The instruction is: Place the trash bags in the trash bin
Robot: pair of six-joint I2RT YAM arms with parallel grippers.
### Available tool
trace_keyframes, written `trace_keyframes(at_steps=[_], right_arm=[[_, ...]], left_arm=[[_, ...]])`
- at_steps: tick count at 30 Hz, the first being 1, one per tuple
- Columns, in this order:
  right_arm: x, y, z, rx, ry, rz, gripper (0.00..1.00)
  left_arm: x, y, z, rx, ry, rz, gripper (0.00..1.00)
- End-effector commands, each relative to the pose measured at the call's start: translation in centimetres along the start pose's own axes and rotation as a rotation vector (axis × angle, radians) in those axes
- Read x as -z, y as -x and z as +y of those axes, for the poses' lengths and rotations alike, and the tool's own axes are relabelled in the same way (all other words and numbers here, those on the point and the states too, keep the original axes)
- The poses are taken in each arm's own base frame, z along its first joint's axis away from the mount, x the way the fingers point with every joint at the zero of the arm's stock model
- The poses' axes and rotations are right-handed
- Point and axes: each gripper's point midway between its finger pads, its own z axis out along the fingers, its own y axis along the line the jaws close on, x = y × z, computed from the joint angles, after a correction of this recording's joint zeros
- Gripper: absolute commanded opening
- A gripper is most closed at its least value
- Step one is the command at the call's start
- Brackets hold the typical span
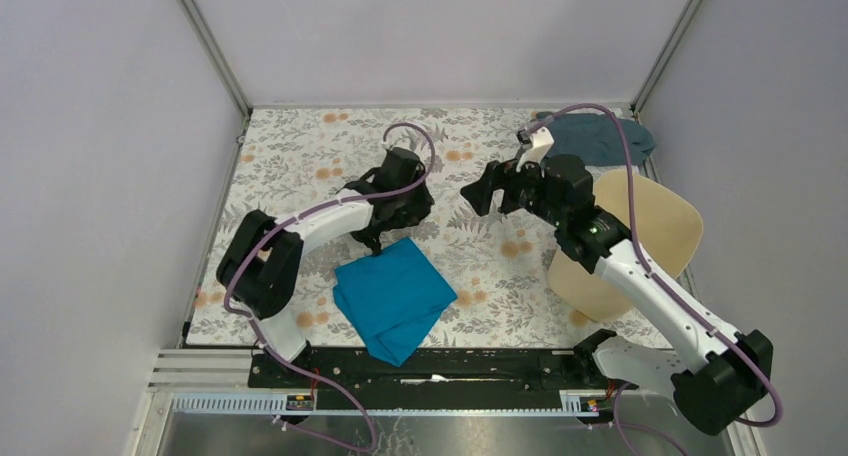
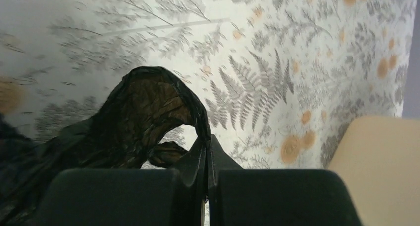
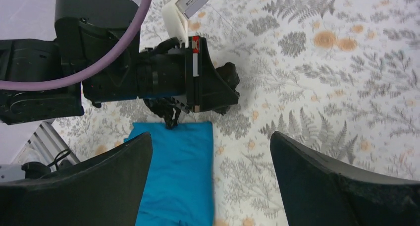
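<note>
The left gripper pinches the bag, which hangs at the blue cloth's 12 o'clock edge, while the right gripper gapes empty; next, likely, carry it toward 3 o'clock to the bin.

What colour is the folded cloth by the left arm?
Bright blue cloth, best in the top view.

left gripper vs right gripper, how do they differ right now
The left gripper is shut on the black trash bag; the right gripper is open and holds nothing. The left gripper sits at the blue cloth's far edge; the right gripper is mid-table, nearer the beige trash bin. Both are black two-finger grippers over the floral table.
</note>
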Motion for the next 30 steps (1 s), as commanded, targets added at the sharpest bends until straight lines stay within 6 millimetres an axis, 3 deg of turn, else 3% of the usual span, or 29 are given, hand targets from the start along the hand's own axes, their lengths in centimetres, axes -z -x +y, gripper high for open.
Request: trace_keyframes(at_steps=[1,3,4,5,9,14,18,19,24,30], right_arm=[[1.3,-4.5,-1.7,-0.068,-0.084,0.124,0.94],[1.3,-4.9,-1.8,-0.08,-0.084,0.128,0.93],[1.2,-5.2,-1.8,-0.087,-0.083,0.136,0.93],[1.0,-5.4,-1.8,-0.092,-0.082,0.144,0.93],[-0.5,-6.5,-2.2,-0.106,-0.081,0.185,0.91],[-3.6,-7.1,-2.5,-0.121,-0.064,0.198,0.89],[-8.0,-7.8,-3.3,-0.087,-0.073,0.196,0.89],[-9.3,-7.2,-3.6,-0.076,-0.089,0.187,0.89],[-14.7,-7.1,-5.5,-0.056,-0.138,0.151,0.86],[-17.8,-8.9,-6.6,0.025,-0.11,0.192,0.84]], left_arm=[[1.2,1.8,-6.3,-0.03,-0.253,-0.068,0.02],[2.1,1.1,-6.8,-0.057,-0.3,-0.04,0.25],[2.8,0.9,-6.8,-0.074,-0.311,-0.042,0.45],[3.7,0.9,-6.7,-0.093,-0.322,-0.051,0.56],[8.6,1.5,-5.8,-0.171,-0.329,-0.105,0.84],[14.2,1.2,-2.9,-0.219,-0.253,-0.139,0.9],[16.9,0.1,0.9,-0.209,-0.139,-0.156,0.92],[17.5,-0.5,1.8,-0.207,-0.115,-0.152,0.92],[17.9,-1.2,4.2,-0.177,-0.021,-0.15,0.94],[16.8,-1.2,5.5,-0.129,0.055,-0.154,0.95]])
